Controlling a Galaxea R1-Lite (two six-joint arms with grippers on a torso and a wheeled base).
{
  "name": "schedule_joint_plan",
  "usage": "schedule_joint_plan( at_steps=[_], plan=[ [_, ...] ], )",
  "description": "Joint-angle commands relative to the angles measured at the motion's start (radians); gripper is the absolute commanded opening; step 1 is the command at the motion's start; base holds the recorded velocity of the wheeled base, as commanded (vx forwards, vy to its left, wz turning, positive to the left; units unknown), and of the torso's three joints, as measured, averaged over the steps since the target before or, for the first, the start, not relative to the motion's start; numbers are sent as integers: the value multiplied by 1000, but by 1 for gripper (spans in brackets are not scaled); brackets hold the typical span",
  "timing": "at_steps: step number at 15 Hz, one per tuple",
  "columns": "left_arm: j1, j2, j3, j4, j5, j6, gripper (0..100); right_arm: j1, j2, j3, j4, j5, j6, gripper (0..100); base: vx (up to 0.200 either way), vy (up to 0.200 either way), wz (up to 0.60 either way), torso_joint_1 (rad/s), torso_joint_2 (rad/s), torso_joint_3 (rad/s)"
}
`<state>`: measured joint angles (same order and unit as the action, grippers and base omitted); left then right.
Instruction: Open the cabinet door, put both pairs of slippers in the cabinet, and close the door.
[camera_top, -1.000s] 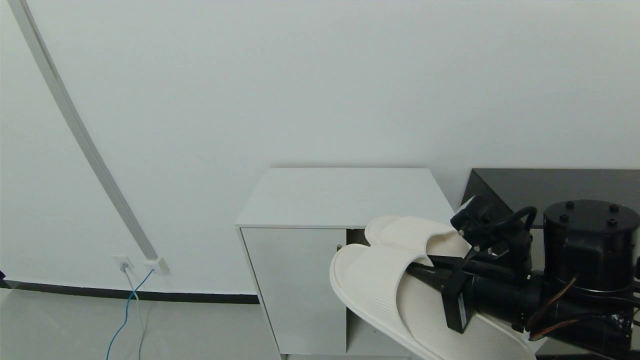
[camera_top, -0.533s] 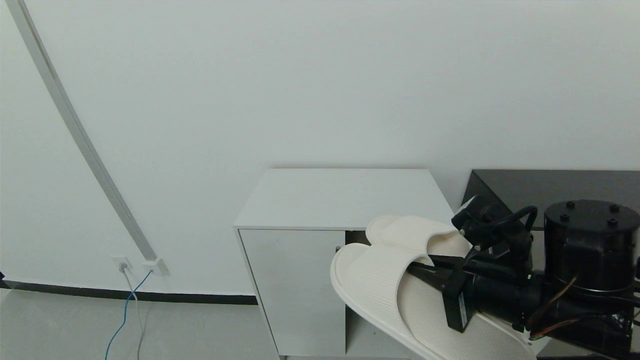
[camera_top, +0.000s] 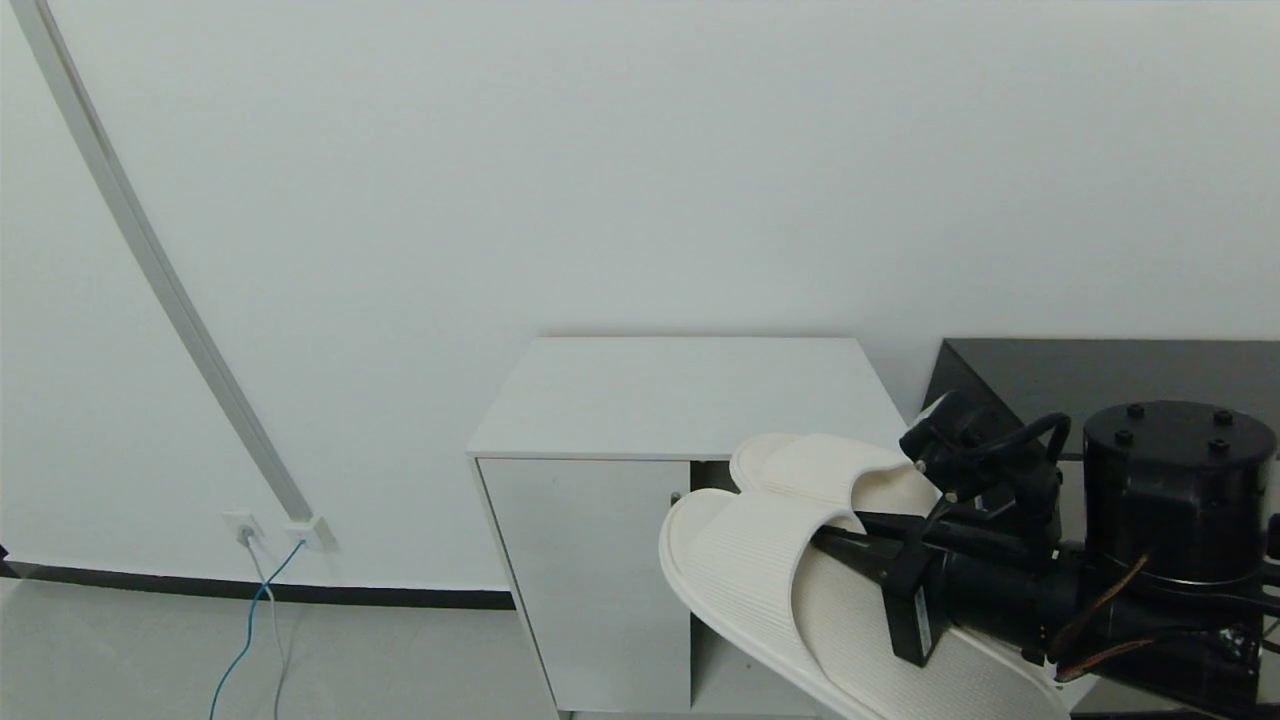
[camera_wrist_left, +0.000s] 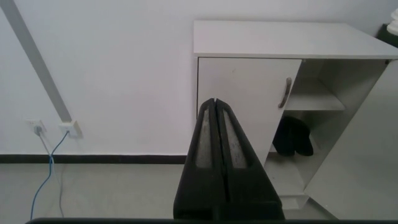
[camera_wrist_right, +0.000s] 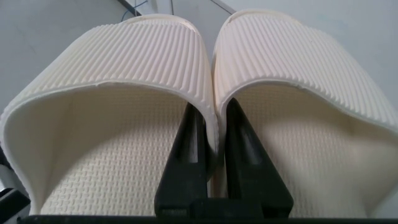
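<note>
Head view: a white cabinet (camera_top: 680, 395) stands on the floor (camera_top: 130, 650) against a pale wall (camera_top: 640, 160). Its left door (camera_top: 585, 570) is shut; the right half is open, with a dark gap under the top edge. In front of that open half, low on the right, the right gripper (camera_top: 835, 540) holds a pair of cream slippers (camera_top: 760, 570) in the air, side by side, toes pointing toward the cabinet. The black fingers run in under the slipper straps from the heel side. The slippers are off the floor and outside the cabinet, their toes overlapping its open front. A grey strip (camera_top: 150, 260) runs slantwise down the wall to a socket (camera_top: 245, 525), from which a blue cable (camera_top: 245, 630) drops to the floor.

Left wrist view: the left gripper (camera_wrist_left: 215, 106) is closed, its two fingers pressed flat together with nothing between them. It hangs in front of the cabinet (camera_wrist_left: 286, 37), well apart from it. The shut door (camera_wrist_left: 245, 106) has a slim handle (camera_wrist_left: 286, 93) at its inner edge. In the open right compartment a shelf (camera_wrist_left: 317, 102) sits high up, and below it a pair of dark slippers (camera_wrist_left: 294, 138) stands on a second shelf, reaching its front edge.

Right wrist view: the right gripper (camera_wrist_right: 214, 134) clamps the cream slippers (camera_wrist_right: 137, 68) together. One finger sits inside each slipper, and the two touching inner strap edges are pinched between them.
</note>
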<state>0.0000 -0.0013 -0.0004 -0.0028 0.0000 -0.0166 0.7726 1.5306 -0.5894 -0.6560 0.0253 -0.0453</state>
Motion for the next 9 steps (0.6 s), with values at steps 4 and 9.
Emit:
schedule_joint_plan(
  at_steps=[4,9],
  plan=[
    [0,1,-1,0,0,0,0,1,3,5,-1,1,-2,0,0,0,0,-24,52,26],
    [0,1,0,0,0,0,0,2,5,8,-1,1,-7,0,0,0,0,-149,343,186]
  ],
)
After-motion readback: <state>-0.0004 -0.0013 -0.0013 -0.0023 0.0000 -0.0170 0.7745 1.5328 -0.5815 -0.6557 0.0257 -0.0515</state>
